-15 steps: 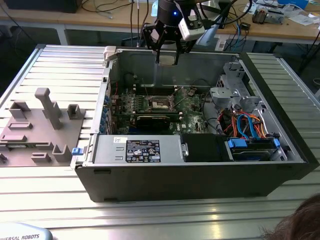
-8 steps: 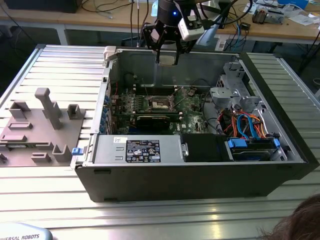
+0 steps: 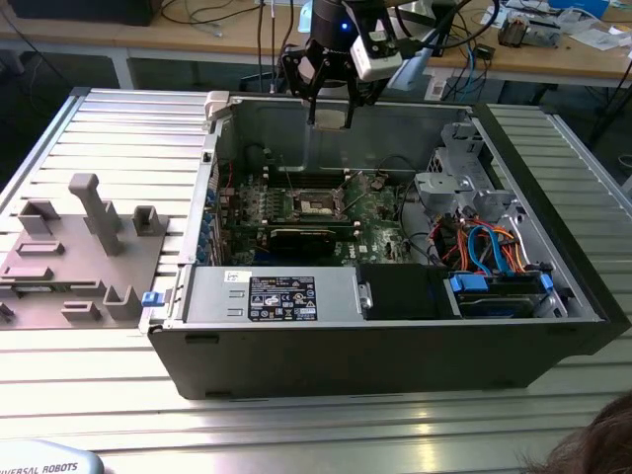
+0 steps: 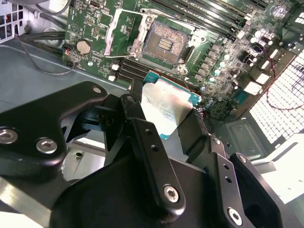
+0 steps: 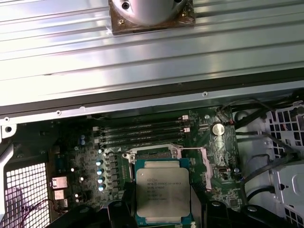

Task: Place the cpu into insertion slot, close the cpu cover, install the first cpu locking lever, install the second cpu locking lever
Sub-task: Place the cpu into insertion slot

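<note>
1. Fingers [image 4: 142,135] are clamped on the cpu [image 4: 166,107] by two opposite edges. In the exterior view the arm's tool hangs at the rim of the open computer case [image 3: 553,286], well above the green board [image 4: 95,23].
2. The socket [image 4: 164,42] is bare with its contacts showing. The cover [image 4: 118,31] stands tilted open at its side. The chip is apart from both.
3. Risk: the chip could go down skewed or turned the wrong way. The grip is only on thin edges, so a small slip could land a corner on the contacts and bend them.
4. Risk: the raised cover or the thin lever wires beside the socket could catch a finger or the chip's edge if the approach drifts toward them.
5. Risk: a drop from this height could put the chip among the board parts.
6. Nearby: the long memory slots [image 5: 142,130] sit just beside the socket and the coin battery [image 5: 218,128] is near it.
7. The cables [image 3: 484,242] and the metal drive cage [image 3: 449,168] are toward the exterior view's right, well apart from the socket.
8. A grey fixture block [image 3: 79,247] lies on the worktop [image 3: 118,128] outside the case.
9. Nothing lies over the socket itself.
</note>
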### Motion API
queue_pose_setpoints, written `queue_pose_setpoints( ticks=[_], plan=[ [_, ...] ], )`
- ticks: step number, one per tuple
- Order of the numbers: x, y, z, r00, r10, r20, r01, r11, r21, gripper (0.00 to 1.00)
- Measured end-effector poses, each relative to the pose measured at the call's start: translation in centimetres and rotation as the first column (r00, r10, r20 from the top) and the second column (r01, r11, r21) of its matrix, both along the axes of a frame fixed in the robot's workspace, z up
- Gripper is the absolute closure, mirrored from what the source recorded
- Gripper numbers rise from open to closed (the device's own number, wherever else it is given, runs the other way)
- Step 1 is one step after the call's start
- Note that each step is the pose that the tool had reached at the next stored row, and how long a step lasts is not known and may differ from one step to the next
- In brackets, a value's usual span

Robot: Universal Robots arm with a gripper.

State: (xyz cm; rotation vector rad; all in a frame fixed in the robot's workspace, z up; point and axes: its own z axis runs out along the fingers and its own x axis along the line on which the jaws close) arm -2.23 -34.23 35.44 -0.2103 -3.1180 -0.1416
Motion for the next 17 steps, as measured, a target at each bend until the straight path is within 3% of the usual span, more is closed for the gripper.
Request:
queue_pose_setpoints(
  ticks=[17],
  plan=[
    [0.00, 0.00, 0.00, 0.9988, -0.049, 0.0000, 0.049, 0.9988, 0.0000, 0.46]
  ],
)
